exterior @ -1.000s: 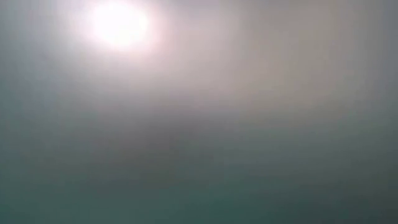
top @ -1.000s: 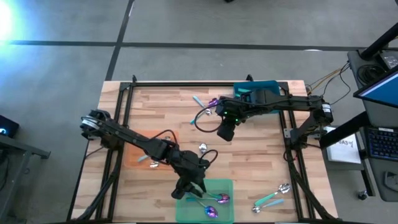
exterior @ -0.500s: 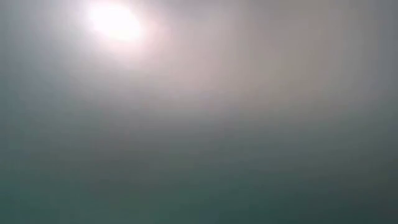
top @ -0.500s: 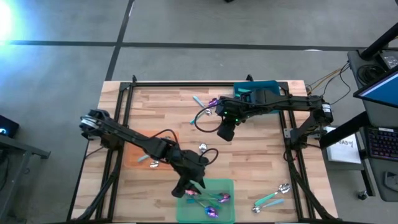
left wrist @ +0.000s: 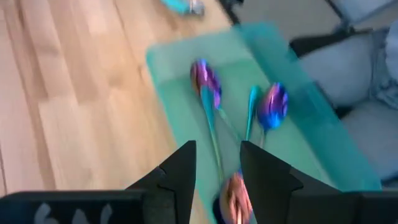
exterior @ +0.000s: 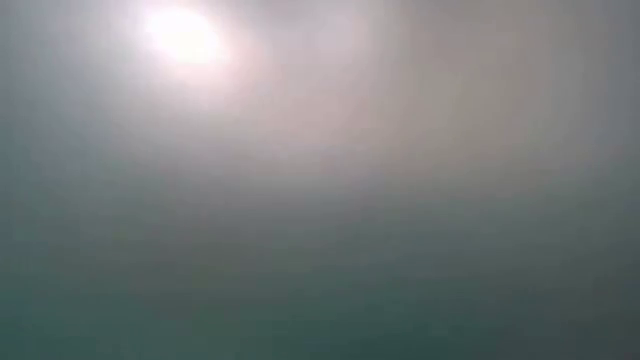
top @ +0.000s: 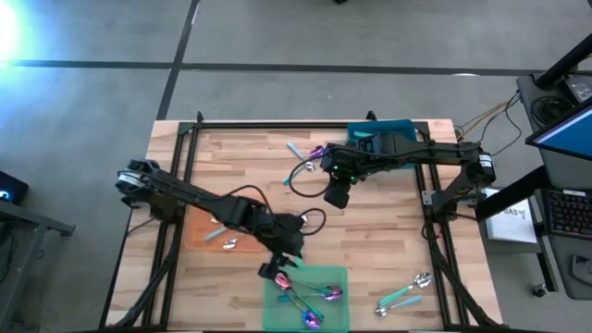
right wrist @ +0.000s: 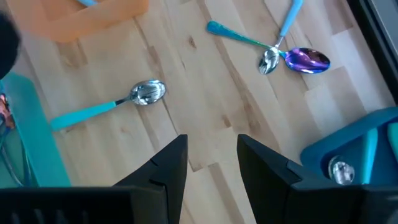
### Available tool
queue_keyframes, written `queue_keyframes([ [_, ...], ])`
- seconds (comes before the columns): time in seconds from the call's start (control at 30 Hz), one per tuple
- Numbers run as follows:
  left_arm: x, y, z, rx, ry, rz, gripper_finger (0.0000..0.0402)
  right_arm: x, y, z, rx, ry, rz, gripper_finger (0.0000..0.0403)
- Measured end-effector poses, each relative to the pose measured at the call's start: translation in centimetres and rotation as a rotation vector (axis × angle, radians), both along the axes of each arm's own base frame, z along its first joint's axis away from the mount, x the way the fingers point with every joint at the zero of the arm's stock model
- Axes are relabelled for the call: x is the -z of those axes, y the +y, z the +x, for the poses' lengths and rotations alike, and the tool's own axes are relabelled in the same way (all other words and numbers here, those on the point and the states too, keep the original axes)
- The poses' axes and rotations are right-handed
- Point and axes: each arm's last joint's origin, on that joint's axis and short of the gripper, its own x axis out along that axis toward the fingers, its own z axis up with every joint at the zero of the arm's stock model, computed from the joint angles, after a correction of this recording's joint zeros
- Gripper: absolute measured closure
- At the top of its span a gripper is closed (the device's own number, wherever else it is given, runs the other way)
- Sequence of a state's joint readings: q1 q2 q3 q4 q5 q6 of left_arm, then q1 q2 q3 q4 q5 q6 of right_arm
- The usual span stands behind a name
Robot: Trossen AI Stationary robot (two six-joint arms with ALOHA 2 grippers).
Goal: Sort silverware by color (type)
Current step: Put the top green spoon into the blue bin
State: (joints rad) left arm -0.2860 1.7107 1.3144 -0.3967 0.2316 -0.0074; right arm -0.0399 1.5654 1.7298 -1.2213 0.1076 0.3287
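Observation:
My left gripper [top: 278, 269] [left wrist: 217, 177] hovers open over the green mat's [top: 335, 276] far-left edge. Two purple-headed spoons [left wrist: 206, 79] [left wrist: 272, 106] lie flat on the mat. A third purple-pink spoon head [left wrist: 235, 200] shows low between my left fingers; I cannot tell whether they touch it. My right gripper [top: 335, 196] [right wrist: 211, 165] hangs open above mid-table. A silver spoon with a teal handle [right wrist: 147, 93] lies on the wood ahead of it. A purple spoon [right wrist: 307, 60] and a silver one [right wrist: 268, 61] lie beyond. The low view shows only haze.
The teal bin [top: 400, 129] stands at the far edge and holds a silver spoon [right wrist: 339, 170]. The orange mat [top: 199, 233] carries a silver spoon [top: 230, 244]. Two more spoons [top: 407, 290] lie near the table's near-right corner. A black frame [top: 305, 125] borders the table.
My left gripper has drawn back a little toward the table's far edge, from over the green mat to its far-left edge. A third purple-headed spoon now lies on the mat just below it. The right arm has kept still.

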Motion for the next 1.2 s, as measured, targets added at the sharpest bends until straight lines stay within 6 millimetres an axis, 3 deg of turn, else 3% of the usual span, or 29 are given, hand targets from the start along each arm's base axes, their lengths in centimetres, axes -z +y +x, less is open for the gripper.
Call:
queue_keyframes([
  [0.3,1.8,7.0,0.1,-0.014,0.191,-0.098,0.0293,0.1,-0.1,0.0,-0.024,0.011,-0.045,0.0273],
  [0.5,2.0,12.9,-0.2,-0.06,0.165,-0.032,0.0293,1.2,-0.2,0.0,-0.009,0.045,-0.079,0.0273],
  [0.6,2.0,14.8,-0.3,-0.081,0.151,-0.034,0.0293,2.1,-0.4,-0.1,0.01,0.081,-0.119,0.0273],
  [0.73,2.0,15.6,-0.4,-0.09,0.136,-0.027,0.0293,3.2,-1.0,-0.4,0.024,0.133,-0.142,0.0273],
  [1.0,2.1,15.1,-1.2,-0.115,0.164,-0.158,0.0293,5.5,-1.0,-2.3,0.107,0.339,-0.086,0.0273],
  [1.2,1.7,15.4,-2.1,-0.173,-0.031,-0.191,0.0293,7.4,-0.3,-3.4,0.125,0.462,-0.078,0.0273],
])
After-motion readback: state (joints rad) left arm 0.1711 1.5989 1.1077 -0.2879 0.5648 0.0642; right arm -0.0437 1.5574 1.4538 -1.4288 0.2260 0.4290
